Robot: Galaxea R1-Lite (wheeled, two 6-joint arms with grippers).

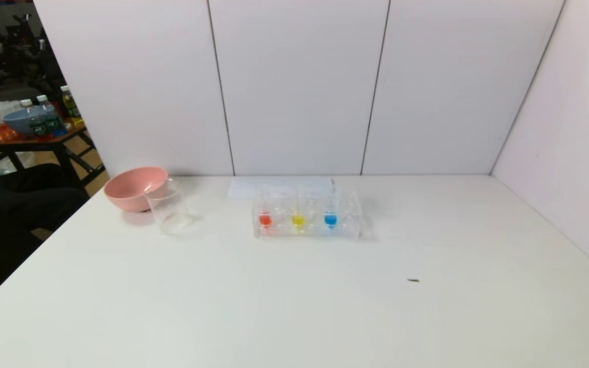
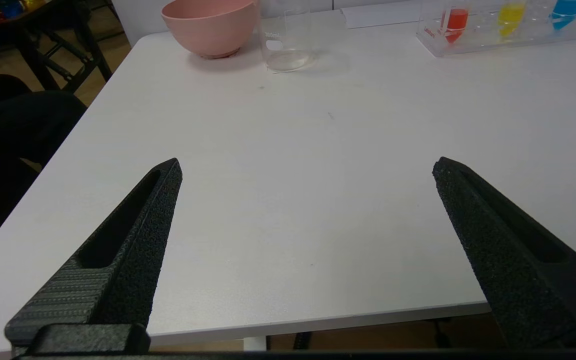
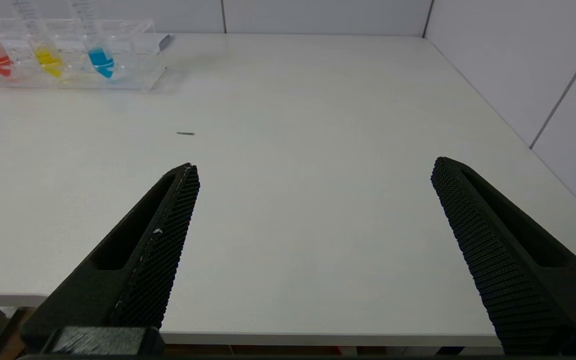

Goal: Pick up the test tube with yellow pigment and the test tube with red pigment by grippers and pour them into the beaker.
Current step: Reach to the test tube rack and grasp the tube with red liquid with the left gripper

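A lab test cell; white table (image 1: 294, 306) boxed by plain white panels (image 1: 294, 87) at far and right; clear rack (image 1: 307, 217) w/ coloured tubes, beaker (image 1: 169, 207) on it; far left, a bench (image 1: 23, 140) w/ bottles, more coloured tubes.
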